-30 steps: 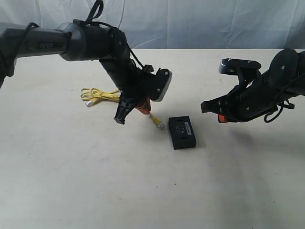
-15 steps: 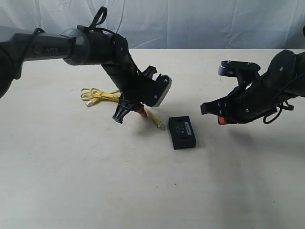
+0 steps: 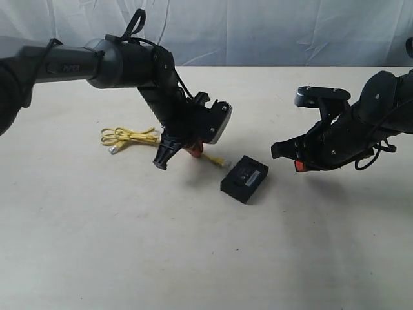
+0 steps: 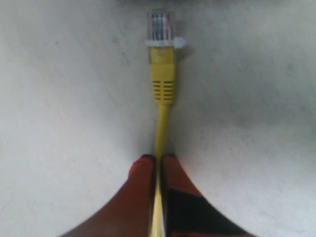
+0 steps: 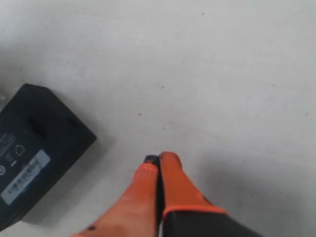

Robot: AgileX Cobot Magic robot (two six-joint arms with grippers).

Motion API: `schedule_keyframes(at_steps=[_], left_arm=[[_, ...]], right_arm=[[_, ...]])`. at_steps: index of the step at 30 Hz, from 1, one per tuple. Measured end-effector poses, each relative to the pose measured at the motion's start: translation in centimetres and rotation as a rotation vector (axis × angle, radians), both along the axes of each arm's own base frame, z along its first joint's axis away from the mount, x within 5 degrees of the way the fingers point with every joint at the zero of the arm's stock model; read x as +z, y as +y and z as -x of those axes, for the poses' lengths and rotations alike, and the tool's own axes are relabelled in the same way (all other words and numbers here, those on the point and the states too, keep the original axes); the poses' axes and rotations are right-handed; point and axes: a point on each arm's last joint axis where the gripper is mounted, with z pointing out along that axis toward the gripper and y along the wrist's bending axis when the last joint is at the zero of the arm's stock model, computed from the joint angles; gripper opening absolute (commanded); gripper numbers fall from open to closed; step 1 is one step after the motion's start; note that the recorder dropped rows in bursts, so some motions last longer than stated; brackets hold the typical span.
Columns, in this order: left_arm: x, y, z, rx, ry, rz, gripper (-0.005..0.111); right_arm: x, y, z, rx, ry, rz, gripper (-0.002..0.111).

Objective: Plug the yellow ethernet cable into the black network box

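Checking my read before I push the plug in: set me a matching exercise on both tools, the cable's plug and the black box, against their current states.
Things:
1. left tool
2. right tool
3. clear plug
4. black network box

States:
A. closed, holding nothing
B. lying on the table between the two arms
C. closed on the yellow ethernet cable
D. sticking out past the fingertips, outside the grip

Pairs: 1-C; 2-A; 3-D; 4-B

The flat black plastic box (image 5: 49, 133) is wearing a white label (image 5: 24, 177), print unreadable; left of it, the dark tubular arm (image 3: 68, 66) is showing faint "PIPER" lettering.
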Motion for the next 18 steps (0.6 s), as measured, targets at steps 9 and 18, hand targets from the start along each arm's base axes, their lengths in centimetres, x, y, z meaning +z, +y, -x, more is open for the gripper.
schedule_keyframes(at_steps=[9, 18], left_arm=[[1.8, 1.1, 1.3, 0.181, 0.151, -0.084, 0.000], [4.0, 1.7, 2.1, 0.219, 0.193, -0.117, 0.000]], right_arm=[[0.0, 0.1, 0.0, -0.018, 0.001, -0.015, -0.001], [-0.1, 0.7, 0.8, -0.004, 0.084, -0.039, -0.001]])
